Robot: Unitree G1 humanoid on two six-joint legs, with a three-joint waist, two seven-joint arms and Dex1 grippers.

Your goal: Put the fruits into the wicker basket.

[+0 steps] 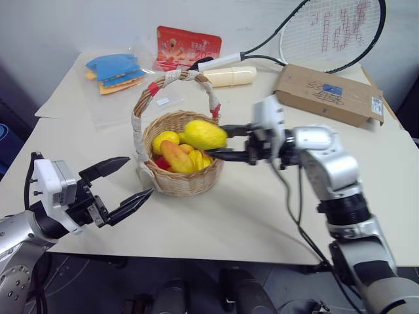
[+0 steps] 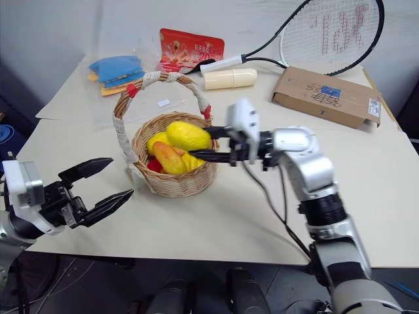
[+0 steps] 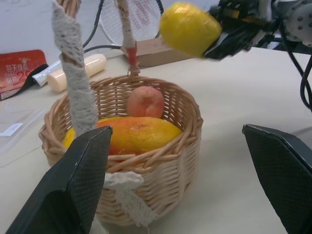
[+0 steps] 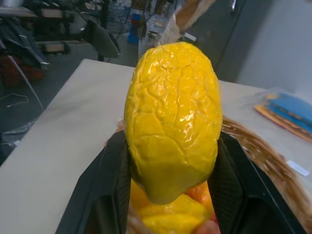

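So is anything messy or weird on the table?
Nothing looks spilled or broken. The wicker basket stands upright with fruits inside, and the right hand holds a yellow lemon over it. The racket and red packet lean against the wall; the cardboard box and other packets lie flat.

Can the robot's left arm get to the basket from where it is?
Probably yes. The left gripper hangs open just beside the wicker basket, with bare table between them. Only the right gripper, holding a yellow fruit above it, might crowd things.

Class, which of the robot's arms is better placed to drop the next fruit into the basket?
Right: the right gripper already clamps a wrinkled yellow lemon-like fruit over the round tan wicker basket; the left gripper hangs open beside it.
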